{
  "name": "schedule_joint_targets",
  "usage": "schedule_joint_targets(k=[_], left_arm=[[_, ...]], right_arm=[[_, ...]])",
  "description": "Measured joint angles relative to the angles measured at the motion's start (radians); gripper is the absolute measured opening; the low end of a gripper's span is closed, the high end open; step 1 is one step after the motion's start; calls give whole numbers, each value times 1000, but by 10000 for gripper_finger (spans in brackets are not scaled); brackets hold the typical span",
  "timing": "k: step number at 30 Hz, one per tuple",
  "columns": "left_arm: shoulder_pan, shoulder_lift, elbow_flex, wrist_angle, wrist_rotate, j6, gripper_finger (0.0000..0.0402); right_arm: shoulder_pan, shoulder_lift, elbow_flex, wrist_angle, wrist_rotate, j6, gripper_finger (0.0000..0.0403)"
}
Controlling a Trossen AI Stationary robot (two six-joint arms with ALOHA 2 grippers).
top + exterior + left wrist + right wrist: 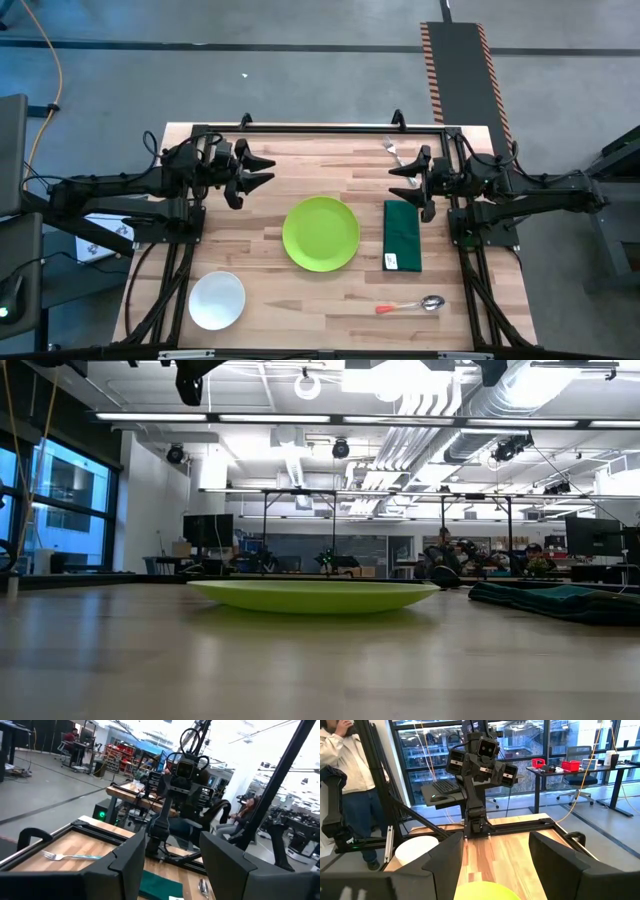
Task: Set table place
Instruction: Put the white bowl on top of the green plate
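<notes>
The lime-green plate (321, 233) lies flat at the middle of the wooden table (260, 290); it also shows in the low view (315, 596). The dark green folded napkin (402, 235) lies just right of the plate. The spoon with the orange handle (411, 305) lies near the front edge. The white bowl (217, 299) stands at the front left. The fork (394, 151) lies at the far right. My left gripper (268, 170) is open and empty above the far left. My right gripper (396, 182) is open and empty above the far right, near the fork.
Black frame rails (320, 130) run along the table's far edge and down both sides. Each arm's base stands at its side of the table. A person (345, 765) stands beyond the table's front edge. There is bare wood between the plate and the bowl.
</notes>
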Motion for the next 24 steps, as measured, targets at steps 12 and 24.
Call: schedule_joint_targets(k=[12,24], left_arm=[[-247,220,366,-934,52,139,179],[-806,522,430,-1365,-43,-11,179]], right_arm=[[0,0,0,0,18,34,220],[0,0,0,-5,18,34,220]])
